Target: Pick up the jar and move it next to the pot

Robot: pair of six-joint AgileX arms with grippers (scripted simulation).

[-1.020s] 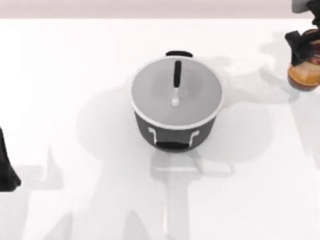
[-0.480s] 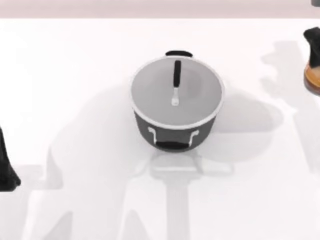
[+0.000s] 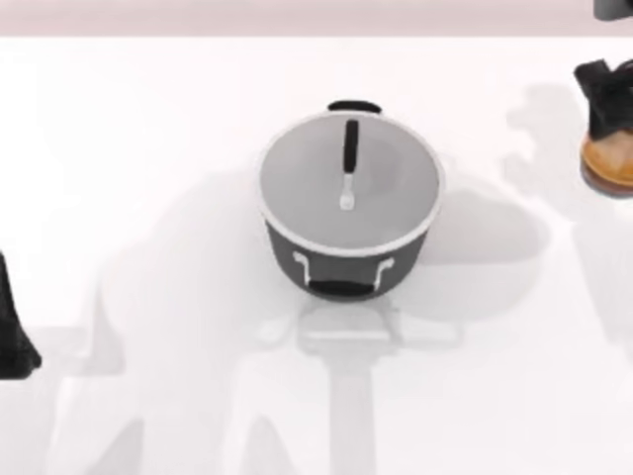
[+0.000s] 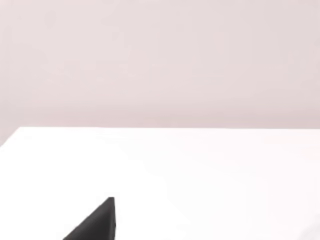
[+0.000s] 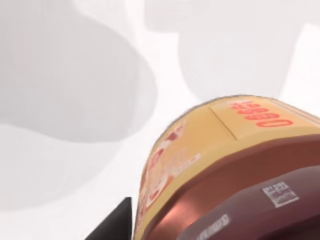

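While the pot (image 3: 349, 203) stood at the centre of the top view on the white counter (image 3: 148, 148), the jar (image 3: 608, 163) was at the right edge of that picture, in the upper right part, well apart from the pot. The right end effector (image 3: 605, 94) was at the same place, dark and directly above the jar, and it covered the jar's top; its fingers were closed on the jar. Only the amber lower part of the jar showed below it in the top view. In the right wrist view the jar (image 5: 230, 170) filled the lower right of the frame, very close to the camera, with its yellowish label with red print and its dark brown part visible, and the counter (image 5: 75, 75) with grey shadows lay behind it. The pot had its lid on, with the black bar handle on top. The left end effector (image 3: 12, 332) was at the left edge of the top view, in the lower part; whether it was wide or narrow cannot be told.
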